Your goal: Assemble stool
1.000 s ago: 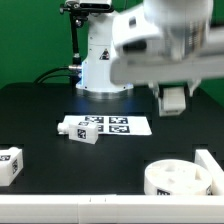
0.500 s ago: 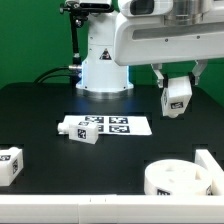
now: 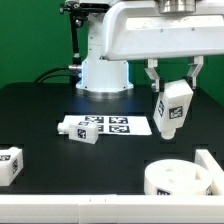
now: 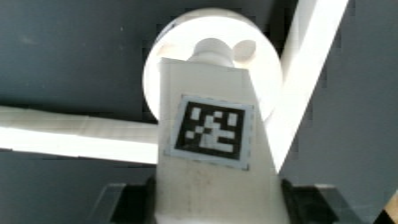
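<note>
gripper clenched on a leg, jaws pinching its upper end. the leg hangs in the air, a little tilted, tag facing out, above the desk toward the exterior view's right. the wrist view looks straight down the leg, and there's the seat beyond its far end, a rounded hole showing just past the tip. so it looks roughly lined up over the seat, though how high above i can't tell. in the exterior view the seat lies flat near the desk's front edge, by the corner on the exterior view's right, and no leg stands in it that i can see. a second leg lies on its side mid-desk at the end of the marker board, touching or overlapping it, hard to say which. a third leg sits by the front edge on the exterior view's left, partly cut off. my read: early days. the first leg is in hand but not yet seated, so it has to go down into a hole and be fastened, then the other legs follow.
</note>
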You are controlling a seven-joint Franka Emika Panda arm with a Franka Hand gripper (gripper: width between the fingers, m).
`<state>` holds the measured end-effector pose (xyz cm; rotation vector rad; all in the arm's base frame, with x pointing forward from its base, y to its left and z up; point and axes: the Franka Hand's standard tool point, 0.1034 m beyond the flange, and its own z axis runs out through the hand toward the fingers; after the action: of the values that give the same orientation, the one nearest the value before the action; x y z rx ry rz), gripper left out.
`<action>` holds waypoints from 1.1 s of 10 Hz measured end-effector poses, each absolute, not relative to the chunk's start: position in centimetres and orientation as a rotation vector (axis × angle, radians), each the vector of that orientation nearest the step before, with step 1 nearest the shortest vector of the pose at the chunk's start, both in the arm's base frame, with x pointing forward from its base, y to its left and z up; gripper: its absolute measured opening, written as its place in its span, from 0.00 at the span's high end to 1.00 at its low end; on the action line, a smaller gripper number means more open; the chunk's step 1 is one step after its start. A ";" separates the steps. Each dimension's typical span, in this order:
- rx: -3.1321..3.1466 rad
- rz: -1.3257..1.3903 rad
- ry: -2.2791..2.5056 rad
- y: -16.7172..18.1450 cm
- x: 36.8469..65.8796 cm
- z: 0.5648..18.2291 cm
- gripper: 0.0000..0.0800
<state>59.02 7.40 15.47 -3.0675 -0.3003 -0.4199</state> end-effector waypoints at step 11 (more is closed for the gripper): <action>-3.029 -0.678 -0.578 9.4 62.0 14.8 0.60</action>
<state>61.98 9.38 14.79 -3.0287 -0.5779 -0.6775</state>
